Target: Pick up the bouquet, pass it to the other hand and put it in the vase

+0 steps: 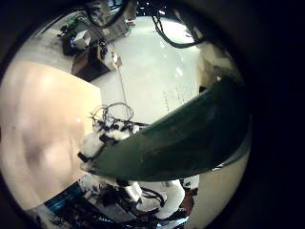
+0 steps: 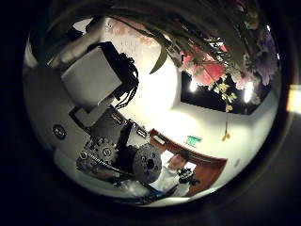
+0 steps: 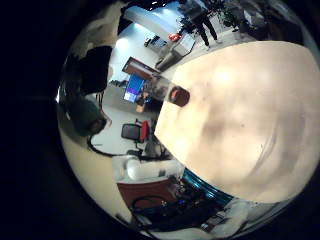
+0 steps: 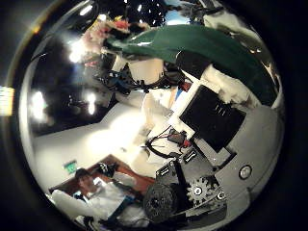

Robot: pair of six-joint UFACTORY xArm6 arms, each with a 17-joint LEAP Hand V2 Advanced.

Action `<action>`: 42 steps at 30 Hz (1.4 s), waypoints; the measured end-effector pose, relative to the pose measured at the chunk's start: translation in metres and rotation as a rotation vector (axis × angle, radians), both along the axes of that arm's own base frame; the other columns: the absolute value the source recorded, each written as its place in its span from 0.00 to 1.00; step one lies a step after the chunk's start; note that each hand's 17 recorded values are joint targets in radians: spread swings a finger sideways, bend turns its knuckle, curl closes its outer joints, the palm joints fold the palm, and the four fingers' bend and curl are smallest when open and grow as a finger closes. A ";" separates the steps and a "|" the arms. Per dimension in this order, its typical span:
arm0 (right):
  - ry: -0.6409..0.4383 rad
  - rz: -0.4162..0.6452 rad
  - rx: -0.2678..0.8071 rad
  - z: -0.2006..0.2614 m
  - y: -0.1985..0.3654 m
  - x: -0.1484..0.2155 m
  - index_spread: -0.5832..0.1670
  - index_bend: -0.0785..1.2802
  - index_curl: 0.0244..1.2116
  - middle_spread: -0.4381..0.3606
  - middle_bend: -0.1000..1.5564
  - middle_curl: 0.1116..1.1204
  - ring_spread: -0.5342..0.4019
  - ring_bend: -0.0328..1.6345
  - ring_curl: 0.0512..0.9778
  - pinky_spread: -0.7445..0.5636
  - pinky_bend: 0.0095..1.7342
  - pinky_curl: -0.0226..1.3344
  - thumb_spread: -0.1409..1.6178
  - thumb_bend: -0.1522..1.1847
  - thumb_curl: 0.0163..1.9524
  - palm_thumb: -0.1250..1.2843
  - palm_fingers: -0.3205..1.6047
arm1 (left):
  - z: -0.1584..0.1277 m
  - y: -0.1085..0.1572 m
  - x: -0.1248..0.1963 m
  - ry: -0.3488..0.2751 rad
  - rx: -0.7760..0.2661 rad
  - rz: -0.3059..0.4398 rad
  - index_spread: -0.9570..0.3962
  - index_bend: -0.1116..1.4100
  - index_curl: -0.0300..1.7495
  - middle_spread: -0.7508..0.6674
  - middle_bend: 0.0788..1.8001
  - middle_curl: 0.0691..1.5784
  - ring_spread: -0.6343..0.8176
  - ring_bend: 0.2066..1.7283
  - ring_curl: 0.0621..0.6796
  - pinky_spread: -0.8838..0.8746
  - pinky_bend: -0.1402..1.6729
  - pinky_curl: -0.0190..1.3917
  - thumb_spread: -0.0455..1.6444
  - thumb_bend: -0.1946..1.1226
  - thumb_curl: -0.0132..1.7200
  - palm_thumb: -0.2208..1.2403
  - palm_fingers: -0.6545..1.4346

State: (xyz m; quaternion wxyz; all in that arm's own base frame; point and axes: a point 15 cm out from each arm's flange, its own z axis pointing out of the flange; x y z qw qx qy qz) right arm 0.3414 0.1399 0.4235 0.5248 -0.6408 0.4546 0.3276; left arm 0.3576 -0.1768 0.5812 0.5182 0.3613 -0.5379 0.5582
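Observation:
The bouquet is held up off the table between both hands. Its blossoms [image 2: 221, 66] fill the space close to my left hand [image 2: 108, 94], whose fingers curl beside them. A long broad leaf [image 1: 181, 134] of the bouquet crosses the left little finger side view, and my right hand [image 1: 100, 145] shows at the leaf's lower end. From my right hand [image 4: 221, 120] the same leaf [image 4: 183, 43] passes close by. My left hand [image 4: 142, 72] grips the bouquet below the flowers [image 4: 96, 34]. The vase [image 3: 178, 96] stands upright near the table's far edge.
The tabletop [image 3: 235, 110] lies well below both hands, bare around the vase. Its surface [image 1: 43, 134] also shows beside the leaf. Chairs and desks stand beyond the table's far edge.

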 end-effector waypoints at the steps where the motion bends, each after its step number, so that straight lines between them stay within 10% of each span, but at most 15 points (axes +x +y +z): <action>1: 0.005 -0.003 0.002 -0.002 -0.002 0.001 0.47 0.86 0.66 0.41 0.87 0.56 0.37 0.86 0.63 0.39 0.65 0.73 0.61 0.08 0.50 0.75 0.72 | 0.002 0.001 -0.001 -0.013 0.005 0.005 0.36 0.60 0.37 0.24 0.61 0.50 0.16 0.81 0.76 0.29 0.72 0.57 0.62 0.29 0.33 0.81 0.87; 9: 0.074 -0.050 0.030 -0.026 -0.017 0.002 0.35 0.48 0.55 0.37 0.69 0.47 0.32 0.79 0.55 0.22 0.65 0.60 0.65 0.09 0.39 0.67 0.51 | 0.035 0.040 0.004 -0.139 0.058 0.123 0.28 0.66 0.46 0.21 0.66 0.53 0.16 0.87 0.83 0.24 0.76 0.66 0.64 0.29 0.38 0.83 0.82; 24: 0.094 -0.105 0.041 -0.033 -0.041 0.018 0.21 0.32 0.39 0.45 0.42 0.30 0.49 0.59 0.37 0.69 0.54 0.55 0.66 0.09 0.30 0.63 0.19 | 0.092 0.176 0.003 -0.374 0.261 0.507 0.21 0.63 0.59 0.19 0.68 0.56 0.17 0.90 0.84 0.19 0.74 0.78 0.66 0.24 0.44 0.84 0.79; 42: 0.158 -0.132 0.025 -0.043 -0.037 0.031 0.29 0.16 0.24 0.71 0.20 0.19 0.83 0.36 0.20 0.96 0.40 0.37 0.68 0.09 0.23 0.52 0.13 | 0.040 0.232 0.007 -0.365 0.345 0.626 0.18 0.56 0.68 0.18 0.67 0.56 0.18 0.90 0.82 0.16 0.71 0.84 0.67 0.20 0.49 0.86 0.80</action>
